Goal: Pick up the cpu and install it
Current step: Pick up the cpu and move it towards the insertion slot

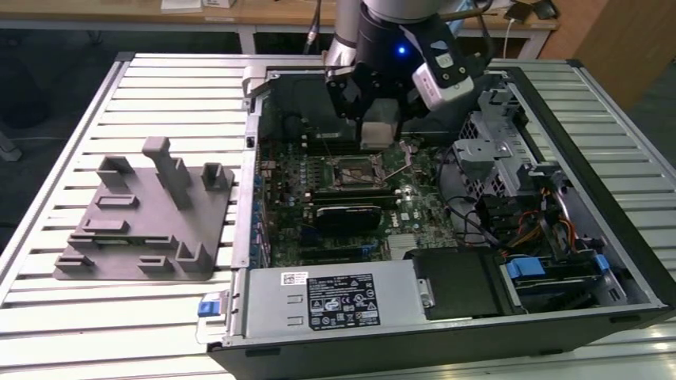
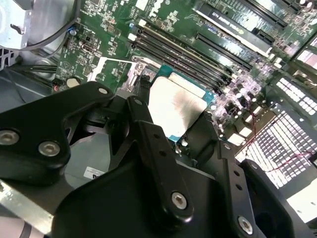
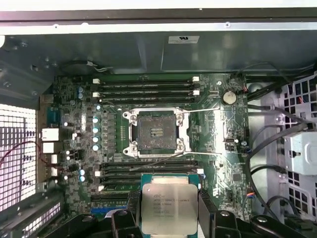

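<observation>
A slatted metal counter (image 1: 116, 317) carries an open computer case (image 1: 423, 348) lying on its side, with a grey moulded fixture (image 1: 148, 222) beside it toward the exterior view's left. The robot arm (image 1: 385, 32) reaches down into the case from the far side. The green motherboard (image 3: 218, 134) covers the case floor, and a power supply (image 1: 328, 297) with a label sits at the near edge in the exterior view. In the middle of the board the socket (image 3: 153, 131) lies open, its metal frame around a dark, bare contact field. Rows of memory slots (image 3: 148, 166) run along both sides of it. The claw (image 3: 169, 218) is closed on the cpu (image 3: 169, 206), its dark fingers (image 3: 205, 210) pressing on two opposite edges. The cpu is held flat above the board, silvery plate up, near the socket and over the memory slots rather than over the socket itself.
</observation>
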You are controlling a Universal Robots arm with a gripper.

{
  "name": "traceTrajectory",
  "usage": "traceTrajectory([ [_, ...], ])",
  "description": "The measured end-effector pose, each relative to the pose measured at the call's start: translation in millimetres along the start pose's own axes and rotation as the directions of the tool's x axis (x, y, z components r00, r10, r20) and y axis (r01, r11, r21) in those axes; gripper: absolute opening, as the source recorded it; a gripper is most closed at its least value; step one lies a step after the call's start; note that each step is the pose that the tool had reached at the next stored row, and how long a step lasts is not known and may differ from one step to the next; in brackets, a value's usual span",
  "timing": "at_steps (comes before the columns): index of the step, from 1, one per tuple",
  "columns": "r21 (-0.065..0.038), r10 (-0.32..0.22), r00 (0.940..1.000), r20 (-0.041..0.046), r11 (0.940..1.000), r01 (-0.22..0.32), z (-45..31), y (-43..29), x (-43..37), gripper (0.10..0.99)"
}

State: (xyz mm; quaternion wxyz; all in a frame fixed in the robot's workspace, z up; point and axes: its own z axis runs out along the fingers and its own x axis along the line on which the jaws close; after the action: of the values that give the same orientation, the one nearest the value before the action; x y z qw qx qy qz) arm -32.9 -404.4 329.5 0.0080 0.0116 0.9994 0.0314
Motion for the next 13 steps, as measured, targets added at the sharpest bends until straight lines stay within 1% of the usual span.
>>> traceTrajectory([
  [13, 0.0, -0.001, 1.0, -0.0001, 1.0, 0.001, 19.3, 11.7, 0.6, 0.545],
])
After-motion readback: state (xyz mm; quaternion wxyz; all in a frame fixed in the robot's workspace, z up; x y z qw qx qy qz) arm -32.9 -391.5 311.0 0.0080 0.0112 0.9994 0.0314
